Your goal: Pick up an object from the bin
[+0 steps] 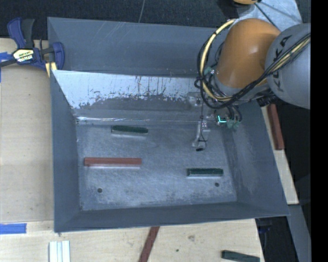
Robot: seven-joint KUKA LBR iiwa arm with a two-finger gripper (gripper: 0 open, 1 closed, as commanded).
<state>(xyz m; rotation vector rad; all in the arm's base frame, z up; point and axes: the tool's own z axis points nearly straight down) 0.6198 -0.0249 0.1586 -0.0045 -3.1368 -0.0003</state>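
My gripper point(199, 143) hangs in the right half of the bin, under the orange-covered wrist, with its tip low over the bare floor. A short dark green bar point(205, 172) lies flat a little below and to the right of the tip, apart from it. A second dark green bar point(129, 130) lies to the left near the back wall. A longer red-brown bar point(112, 161) rests flat at the left centre. Nothing shows in the gripper.
The arm and its cables cover the bin's upper right corner. The three bars lie well apart on the bin floor, with open floor between them. The sloped walls rise on all sides.
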